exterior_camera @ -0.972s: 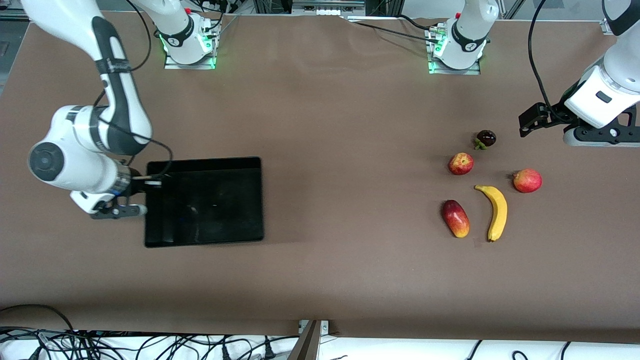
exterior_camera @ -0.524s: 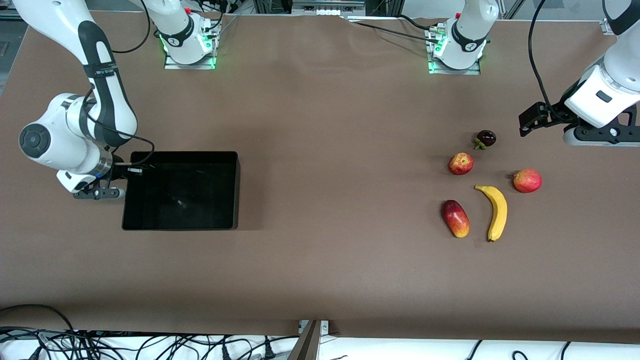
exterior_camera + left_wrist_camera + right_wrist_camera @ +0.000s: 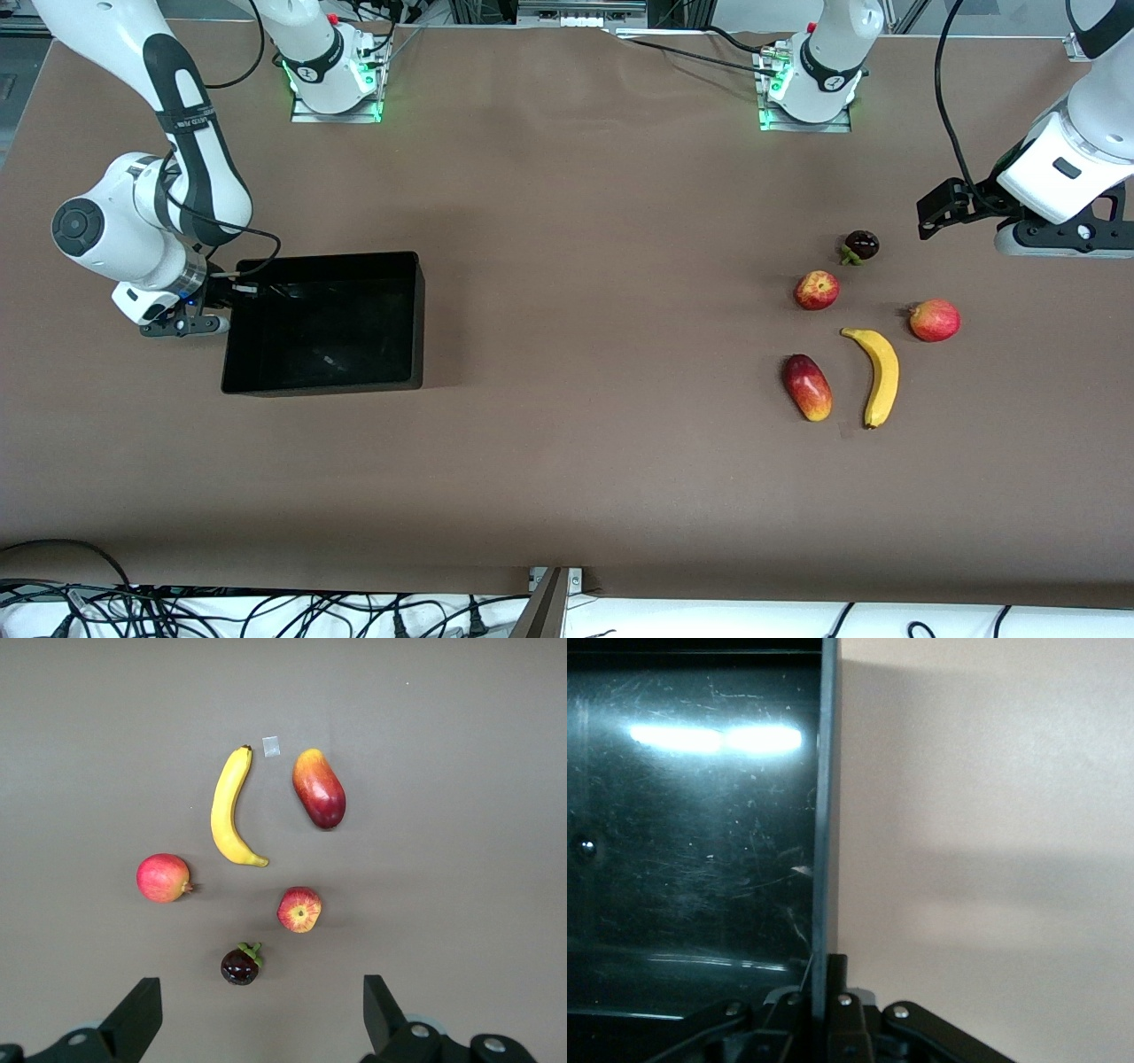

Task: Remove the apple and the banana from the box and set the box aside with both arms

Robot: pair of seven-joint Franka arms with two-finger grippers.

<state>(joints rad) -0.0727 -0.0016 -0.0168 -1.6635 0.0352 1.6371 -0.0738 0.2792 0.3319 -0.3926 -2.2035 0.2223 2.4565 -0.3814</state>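
Note:
My right gripper (image 3: 232, 297) is shut on the end wall of the black box (image 3: 323, 323), at the right arm's end of the table. In the right wrist view its fingers (image 3: 837, 979) pinch the thin wall (image 3: 826, 815), and the glossy inside of the box is empty. The yellow banana (image 3: 877, 372) and the small red-yellow apple (image 3: 816, 290) lie on the table toward the left arm's end. My left gripper (image 3: 1059, 237) hangs open and empty high above the table beside the fruits. Its wrist view looks down on the banana (image 3: 229, 806) and the apple (image 3: 299, 909) past its open gripper (image 3: 261, 1028).
An oblong red-yellow mango (image 3: 807, 387) lies beside the banana. A round red fruit with a nub (image 3: 934, 320) and a dark mangosteen (image 3: 860, 245) sit close to the apple. A small grey tape square (image 3: 271, 746) lies by the banana's tip. Brown tabletop spans the middle.
The right arm has carried the box toward its own end of the table and a little farther from the front camera. The left arm has barely moved.

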